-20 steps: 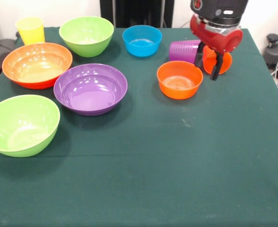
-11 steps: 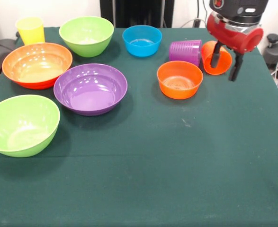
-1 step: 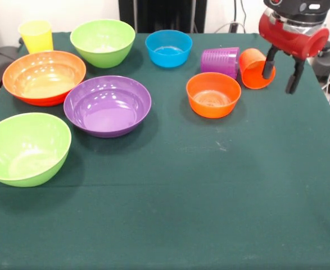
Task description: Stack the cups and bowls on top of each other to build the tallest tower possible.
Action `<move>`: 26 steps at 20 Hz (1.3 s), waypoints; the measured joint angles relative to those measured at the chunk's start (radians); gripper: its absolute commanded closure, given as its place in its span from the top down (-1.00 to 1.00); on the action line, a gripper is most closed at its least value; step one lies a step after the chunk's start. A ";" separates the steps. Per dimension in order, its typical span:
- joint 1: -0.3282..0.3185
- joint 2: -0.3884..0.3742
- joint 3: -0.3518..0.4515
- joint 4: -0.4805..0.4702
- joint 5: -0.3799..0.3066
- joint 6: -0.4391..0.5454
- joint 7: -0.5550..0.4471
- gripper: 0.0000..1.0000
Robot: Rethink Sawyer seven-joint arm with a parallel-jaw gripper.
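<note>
The robot's hand [image 3: 281, 70], its black fingers spread apart and empty, hangs just beside the tipped-over orange plastic cup [image 3: 256, 70] on the green-clothed bench [image 3: 209, 185].

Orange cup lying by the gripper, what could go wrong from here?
The orange cup lies on its side beside the tipped purple cup; a nudge from the open gripper might roll either. The gripper hangs near the table edge, so a pushed cup could slide off.

Empty end effector [image 3: 281, 68] hangs spread beside the tipped orange cup [image 3: 256, 68].
</note>
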 measured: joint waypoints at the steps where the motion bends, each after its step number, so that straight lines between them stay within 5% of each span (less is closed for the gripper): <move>1: 0.000 -0.009 0.000 0.009 0.000 0.000 0.000 1.00; 26: -0.125 -0.246 0.000 0.421 0.003 -0.109 0.000 1.00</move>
